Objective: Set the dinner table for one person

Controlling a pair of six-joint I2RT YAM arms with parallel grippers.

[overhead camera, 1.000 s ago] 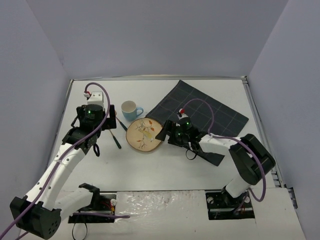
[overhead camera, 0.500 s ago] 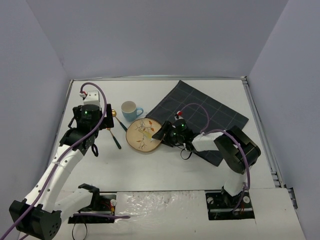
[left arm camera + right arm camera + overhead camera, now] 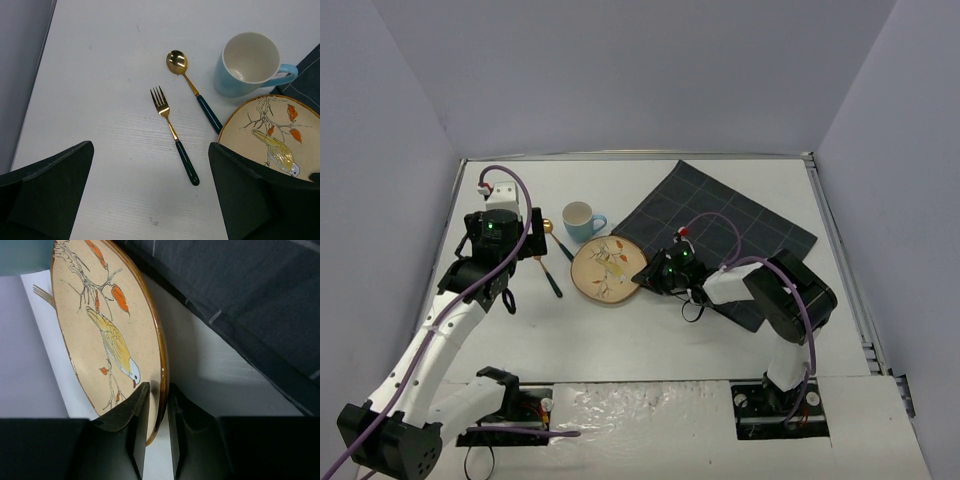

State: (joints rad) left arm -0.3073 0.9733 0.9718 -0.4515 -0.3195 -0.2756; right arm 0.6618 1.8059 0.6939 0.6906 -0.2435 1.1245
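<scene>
A round beige plate (image 3: 605, 268) painted with a bird lies on the white dinner table (image 3: 620, 340), left of the dark checked cloth (image 3: 720, 225). My right gripper (image 3: 645, 275) is shut on the plate's right rim. In the right wrist view, one finger lies over the plate (image 3: 100, 330) and the other under its brown edge. My left gripper (image 3: 542, 235) hangs open above a gold fork (image 3: 172, 132) with a dark green handle, with nothing between its fingers. A matching spoon (image 3: 192, 87) lies beside the fork, its handle end reaching the plate (image 3: 270, 135).
A light blue mug (image 3: 580, 220) stands upright just behind the plate, its handle pointing right. The cloth's near corner lies under my right arm. Grey walls close in the table on the left, back and right.
My right gripper has closed on the plate's rim after sliding a little to the left. The left arm has barely shifted and stays open.
</scene>
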